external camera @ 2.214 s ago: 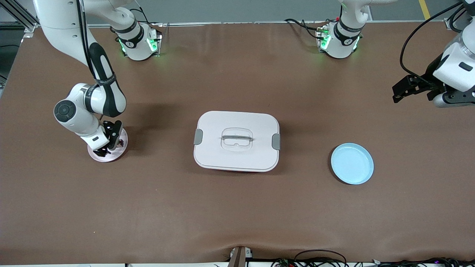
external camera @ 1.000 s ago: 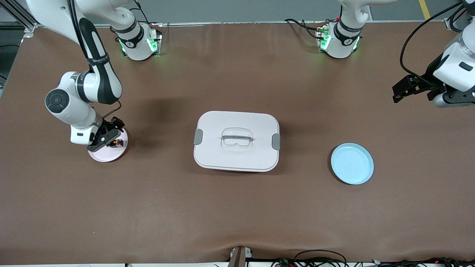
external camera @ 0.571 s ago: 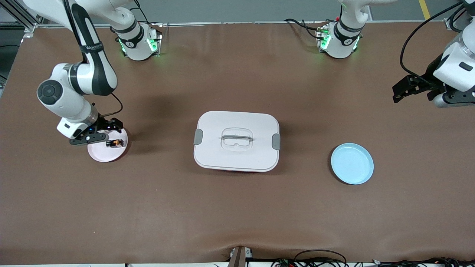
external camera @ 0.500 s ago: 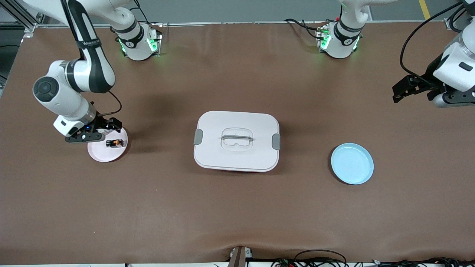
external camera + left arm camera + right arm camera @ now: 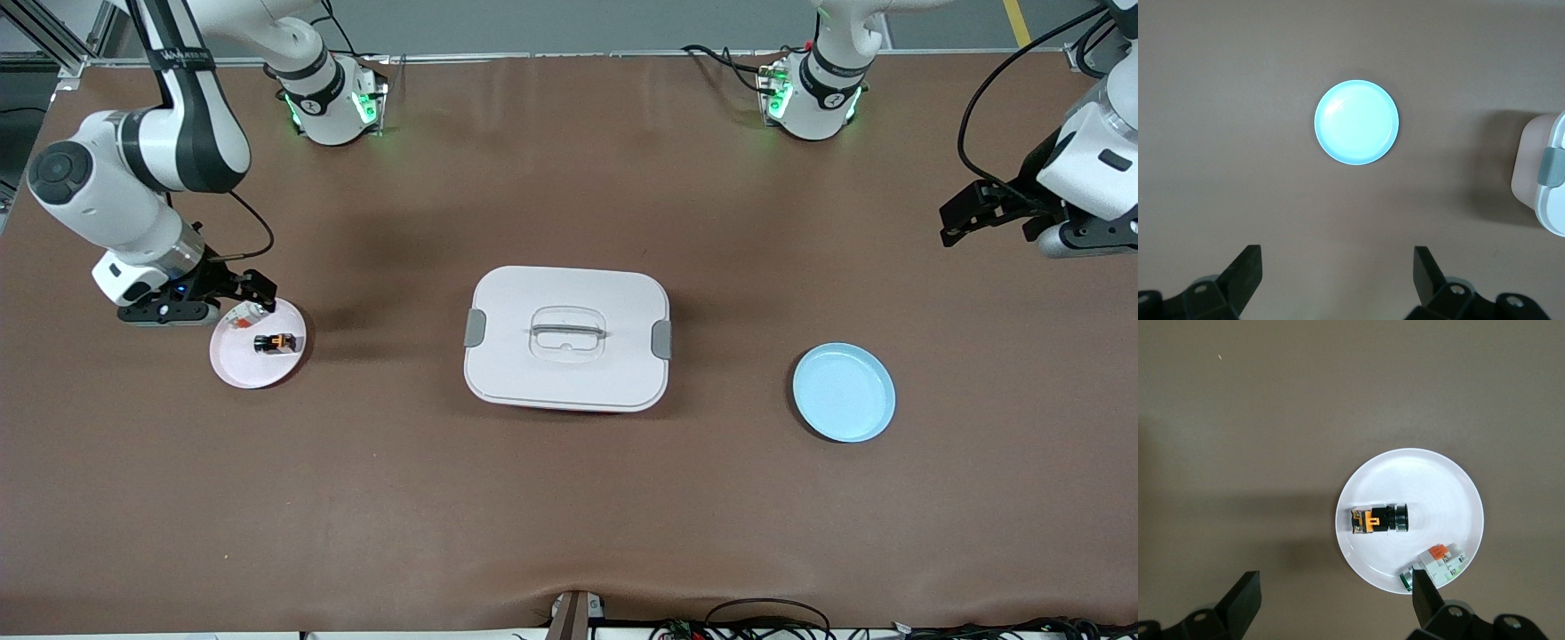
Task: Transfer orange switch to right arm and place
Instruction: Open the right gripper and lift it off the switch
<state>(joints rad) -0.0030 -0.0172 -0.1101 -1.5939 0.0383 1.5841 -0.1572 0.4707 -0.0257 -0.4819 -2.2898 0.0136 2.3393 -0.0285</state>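
Note:
The orange switch (image 5: 273,342) (image 5: 1378,519), a tiny black part with an orange section, lies on its side on a small pink plate (image 5: 253,369) (image 5: 1425,480) toward the right arm's end of the table. My right gripper (image 5: 222,302) (image 5: 1335,597) hangs open and holds nothing. It is over the plate's rim and the bare table beside it, apart from the switch. My left gripper (image 5: 956,222) (image 5: 1337,273) waits open and holds nothing, high over the left arm's end of the table.
A small white, red and green piece (image 5: 1438,567) (image 5: 242,316) shares the pink plate near its rim. A white lidded box (image 5: 567,338) (image 5: 1548,177) with grey latches stands mid-table. A light blue plate (image 5: 843,392) (image 5: 1357,122) holding nothing lies toward the left arm's end.
My right gripper has lifted off the pink plate and drawn back toward the right arm's end, leaving the orange switch lying on the plate. The left arm has not moved.

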